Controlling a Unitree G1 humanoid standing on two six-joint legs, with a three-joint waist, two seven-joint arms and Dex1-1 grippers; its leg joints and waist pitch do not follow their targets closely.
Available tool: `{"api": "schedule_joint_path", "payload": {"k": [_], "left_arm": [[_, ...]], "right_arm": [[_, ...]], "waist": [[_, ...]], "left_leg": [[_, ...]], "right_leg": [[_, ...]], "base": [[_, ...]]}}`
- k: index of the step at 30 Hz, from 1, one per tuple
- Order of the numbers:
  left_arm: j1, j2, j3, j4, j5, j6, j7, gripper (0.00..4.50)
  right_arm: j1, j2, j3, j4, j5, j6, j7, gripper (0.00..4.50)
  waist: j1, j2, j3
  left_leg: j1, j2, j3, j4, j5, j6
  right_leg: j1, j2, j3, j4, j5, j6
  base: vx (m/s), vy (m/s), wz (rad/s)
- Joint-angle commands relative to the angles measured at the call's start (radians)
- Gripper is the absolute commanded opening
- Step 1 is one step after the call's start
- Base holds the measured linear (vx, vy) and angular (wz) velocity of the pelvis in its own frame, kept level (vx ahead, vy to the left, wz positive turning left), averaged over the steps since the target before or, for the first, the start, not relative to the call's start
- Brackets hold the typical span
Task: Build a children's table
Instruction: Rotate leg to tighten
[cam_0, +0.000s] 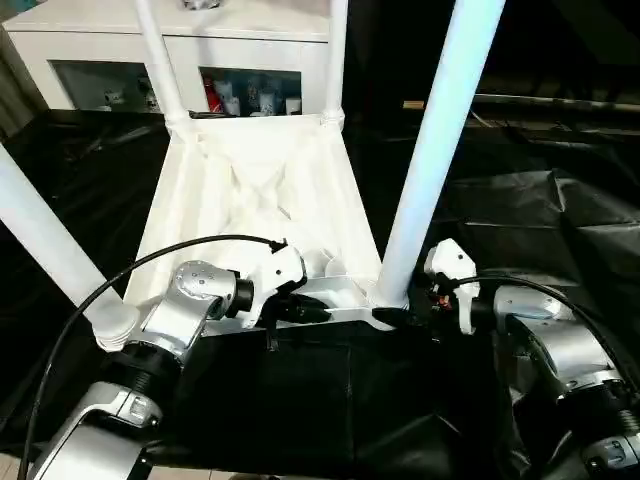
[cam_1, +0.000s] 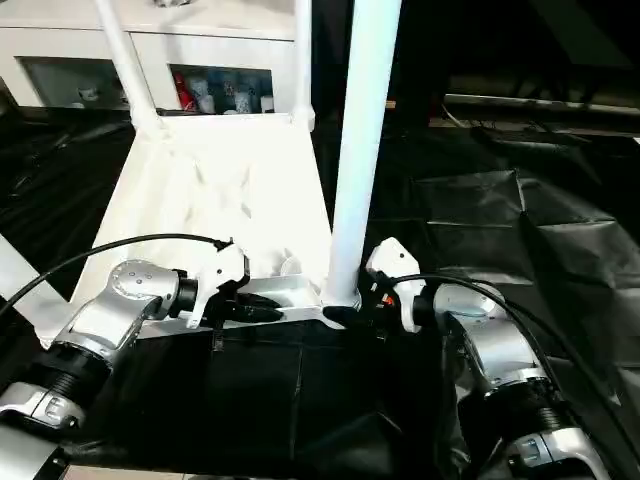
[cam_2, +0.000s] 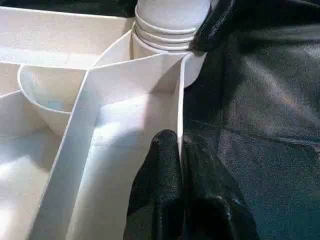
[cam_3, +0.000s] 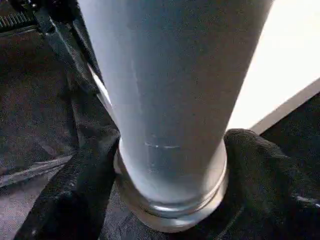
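The children's table (cam_0: 250, 190) lies upside down on the large table (cam_0: 520, 220), which is covered in crinkled black plastic sheeting. Its ribbed white underside faces up, and four white tapered legs stand upright in the corner sockets. The near right leg (cam_0: 435, 140) rises tall beside the right gripper (cam_0: 392, 317); the near left leg (cam_0: 45, 245) leans out toward the left.

The left gripper (cam_2: 181, 155) has its black fingers (cam_2: 160, 175) closed on the thin near edge wall of the tabletop, one finger on each side of it. The right gripper's fingers (cam_3: 75, 195) stand wide around the foot of the near right leg, pressed to it on both sides just above its socket.

Behind the work stands a white glass-door cabinet (cam_0: 180, 55) with small coloured items on its shelf. The room beyond is dark.
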Motion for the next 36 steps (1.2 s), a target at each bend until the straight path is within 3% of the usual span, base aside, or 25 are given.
{"api": "schedule_joint_path", "payload": {"k": [1, 6, 13, 14, 16, 18, 19, 20, 21, 22, 23, 26, 27, 31, 32, 36], "left_arm": [[0.017, -0.011, -0.002, -0.016, -0.037, 0.006, -0.028, 0.0], [0.016, -0.008, -0.003, -0.012, -0.033, 0.006, -0.027, 0.0], [0.024, -0.007, -0.009, -0.018, -0.03, 0.011, -0.028, 0.0], [0.024, -0.01, -0.01, -0.012, -0.023, 0.008, -0.016, 0.0], [0.02, -0.02, -0.008, 0.001, -0.013, -0.002, 0.011, 0.0], [-0.007, -0.059, 0.007, 0.062, 0.022, -0.019, 0.137, 0.0], [-0.007, -0.059, 0.007, 0.062, 0.022, -0.019, 0.137, 0.0], [-0.046, -0.126, 0.034, 0.136, 0.049, 0.003, 0.304, 0.0], [-0.048, -0.131, 0.035, 0.14, 0.05, 0.006, 0.313, 0.0], [-0.068, -0.18, 0.04, 0.169, 0.059, 0.046, 0.395, 0.0], [-0.068, -0.18, 0.04, 0.169, 0.059, 0.046, 0.395, 0.0], [-0.081, -0.221, 0.037, 0.18, 0.068, 0.079, 0.452, 0.0], [-0.084, -0.231, 0.037, 0.182, 0.07, 0.087, 0.464, 0.0], [-0.108, -0.288, 0.021, 0.207, 0.097, 0.092, 0.531, 0.0], [-0.112, -0.289, 0.014, 0.215, 0.104, 0.081, 0.531, 0.0], [-0.103, -0.269, 0.0, 0.208, 0.119, 0.059, 0.509, 0.0]], "right_arm": [[-0.017, 0.0, 0.001, 0.008, 0.0, 0.003, 0.005, 3.2], [-0.017, 0.006, -0.002, 0.014, 0.003, 0.005, 0.01, 2.83], [-0.009, 0.015, -0.002, 0.015, -0.002, 0.0, 0.004, 2.74], [-0.007, 0.029, -0.012, 0.029, -0.007, -0.006, -0.031, 2.74], [-0.012, 0.055, -0.034, 0.064, -0.014, -0.021, -0.094, 2.74], [-0.029, 0.112, -0.089, 0.137, -0.015, -0.033, -0.236, 2.74], [-0.029, 0.112, -0.089, 0.137, -0.015, -0.033, -0.236, 2.73], [-0.054, 0.189, -0.149, 0.227, -0.026, -0.036, -0.458, 2.73], [-0.056, 0.195, -0.153, 0.232, -0.027, -0.034, -0.476, 2.73], [-0.076, 0.254, -0.192, 0.28, -0.038, -0.019, -0.653, 2.73], [-0.076, 0.254, -0.192, 0.28, -0.038, -0.019, -0.653, 2.73], [-0.091, 0.293, -0.201, 0.302, -0.058, -0.003, -0.766, 2.73], [-0.094, 0.301, -0.201, 0.306, -0.064, 0.0, -0.789, 2.73], [-0.108, 0.347, -0.158, 0.317, -0.118, -0.029, -0.819, 2.73], [-0.11, 0.354, -0.156, 0.319, -0.115, -0.047, -0.808, 3.28], [-0.114, 0.36, -0.171, 0.316, -0.091, -0.083, -0.78, 3.51]], "waist": [[0.003, -0.02, -0.059], [0.003, -0.021, -0.06], [0.003, -0.02, -0.061], [0.003, -0.014, -0.061], [-0.002, -0.016, -0.061], [-0.011, -0.017, -0.055], [-0.013, -0.017, -0.053], [-0.018, -0.012, -0.051], [-0.025, -0.013, -0.045], [-0.029, -0.014, -0.047], [-0.033, -0.013, -0.047], [-0.032, -0.014, -0.047], [-0.031, -0.006, -0.047], [-0.032, -0.014, -0.052], [-0.029, -0.011, -0.054], [-0.025, -0.013, -0.054]], "left_leg": [[0.019, 0.084, -0.036, -0.057, -0.066, 0.113], [0.018, 0.083, -0.036, -0.056, -0.064, 0.113], [0.018, 0.082, -0.036, -0.055, -0.066, 0.107], [0.019, 0.082, -0.037, -0.055, -0.063, 0.107], [0.018, 0.081, -0.036, -0.055, -0.069, 0.103], [0.021, 0.079, -0.037, -0.059, -0.118, 0.074], [0.022, 0.079, -0.038, -0.061, -0.138, 0.062], [0.026, 0.078, -0.038, -0.062, -0.161, 0.041], [0.031, 0.078, -0.041, -0.068, -0.208, 0.013], [0.031, 0.076, -0.042, -0.068, -0.217, -0.001], [0.033, 0.077, -0.044, -0.071, -0.222, -0.014], [0.033, 0.077, -0.042, -0.071, -0.222, 0.0], [0.032, 0.077, -0.043, -0.071, -0.22, 0.001], [0.032, 0.076, -0.042, -0.071, -0.197, 0.005], [0.029, 0.077, -0.041, -0.07, -0.175, 0.02], [0.027, 0.077, -0.041, -0.069, -0.154, 0.043]], "right_leg": [[0.043, -0.106, 0.056, -0.058, -0.023, -0.25], [0.045, -0.105, 0.056, -0.056, -0.018, -0.25], [0.045, -0.105, 0.056, -0.056, -0.019, -0.25], [0.043, -0.103, 0.056, -0.054, -0.011, -0.252], [0.043, -0.105, 0.056, -0.055, -0.011, -0.257], [0.04, -0.105, 0.057, -0.068, -0.083, -0.254], [0.041, -0.106, 0.057, -0.071, -0.115, -0.251], [0.039, -0.105, 0.057, -0.077, -0.171, -0.24], [0.034, -0.106, 0.058, -0.086, -0.248, -0.23], [0.038, -0.106, 0.057, -0.085, -0.271, -0.224], [0.036, -0.108, 0.059, -0.09, -0.295, -0.213], [0.037, -0.108, 0.062, -0.093, -0.275, -0.198], [0.038, -0.108, 0.062, -0.091, -0.268, -0.199], [0.041, -0.108, 0.062, -0.088, -0.213, -0.203], [0.043, -0.109, 0.062, -0.084, -0.173, -0.208], [0.046, -0.11, 0.061, -0.081, -0.132, -0.219]], "base": [[0.0, 0.0, 0.0], [0.0, 0.0, 0.0], [0.0, 0.0, 0.0], [0.0, 0.0, 0.0], [0.0, 0.0, 0.0], [0.0, 0.0, 0.0], [0.0, 0.0, 0.0], [0.0, 0.0, 0.0], [0.0, 0.0, 0.0], [0.0, 0.0, 0.0], [0.0, 0.0, 0.0], [0.0, 0.0, 0.0], [0.0, 0.0, 0.0], [0.0, 0.0, 0.0], [0.0, 0.0, 0.0], [0.0, 0.0, 0.0]]}}
